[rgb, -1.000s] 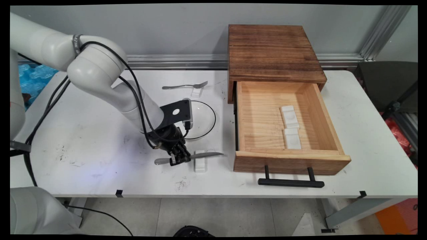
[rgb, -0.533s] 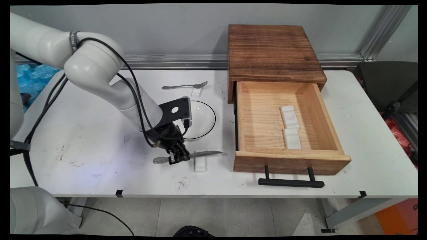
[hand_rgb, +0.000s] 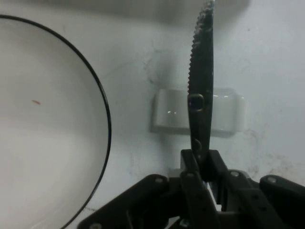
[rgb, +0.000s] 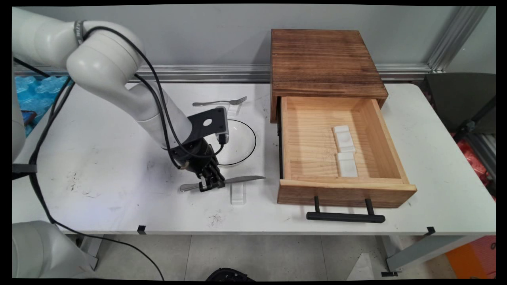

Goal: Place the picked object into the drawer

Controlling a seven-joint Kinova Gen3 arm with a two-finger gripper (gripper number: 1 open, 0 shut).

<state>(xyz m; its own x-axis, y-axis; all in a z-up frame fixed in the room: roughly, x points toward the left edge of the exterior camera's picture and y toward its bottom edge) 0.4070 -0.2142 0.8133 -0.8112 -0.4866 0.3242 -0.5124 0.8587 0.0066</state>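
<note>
The knife (rgb: 223, 182) sits clamped in the hand (rgb: 208, 185) at about the join of handle and blade — its serrated blade points toward the open wooden drawer (rgb: 340, 158), its handle sticks out the other way, and it is held level just above the small white rest (rgb: 238, 194) on the surface (rgb: 99, 178), clear of it in the hand view. The white arm reaches down from the upper left, with the hand angled down at the surface's near side, just in front of the black-rimmed glass plate (rgb: 241, 142). A fork (rgb: 220, 102) lies on another white rest behind the plate — well apart from the hand.
</note>
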